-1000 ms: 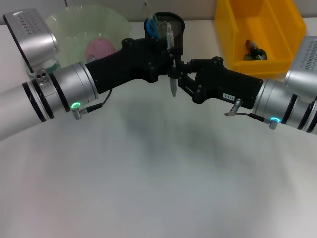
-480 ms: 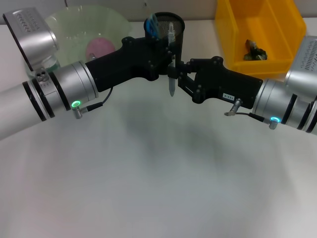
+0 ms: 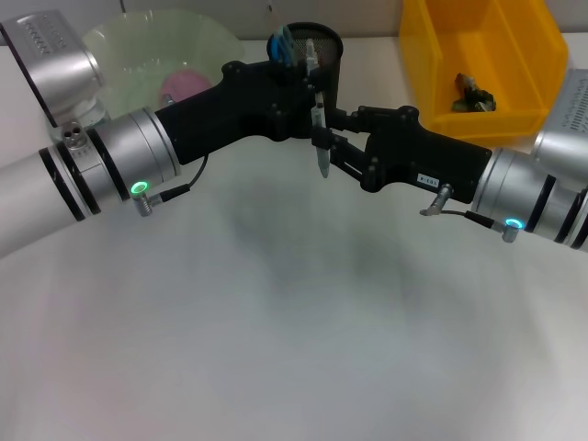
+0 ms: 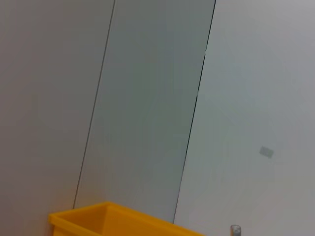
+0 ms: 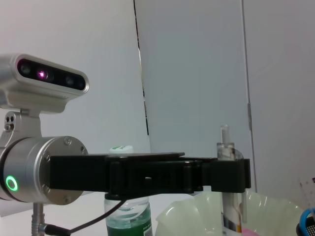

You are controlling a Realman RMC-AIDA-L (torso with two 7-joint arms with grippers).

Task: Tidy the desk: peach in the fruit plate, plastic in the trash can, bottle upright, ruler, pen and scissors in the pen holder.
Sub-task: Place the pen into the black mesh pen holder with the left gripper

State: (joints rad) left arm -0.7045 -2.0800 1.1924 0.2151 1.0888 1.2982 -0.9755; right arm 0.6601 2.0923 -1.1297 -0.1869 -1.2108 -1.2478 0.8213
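A grey pen [image 3: 321,152] hangs upright just in front of the black mesh pen holder [image 3: 326,55]. In the right wrist view my left gripper [image 5: 227,174] is shut on the pen [image 5: 225,147]. From the head, the left gripper [image 3: 315,96] reaches in from the left. My right gripper [image 3: 329,138] meets the pen from the right. Blue scissors [image 3: 280,46] stand in the holder. The peach [image 3: 184,85] lies in the fruit plate [image 3: 156,41]. The plastic [image 3: 473,96] is in the trash can [image 3: 514,37]. The bottle [image 5: 125,219] stands upright. I cannot make out the ruler.
The plate, pen holder and trash can line the back of the white desk [image 3: 294,322]. Both forearms cross the back part of the desk and meet near the pen holder. A corner of the trash can [image 4: 98,219] shows in the left wrist view.
Both grippers stay together at the pen. The left arm has risen slightly and the pen has shifted a little sideways and upward.
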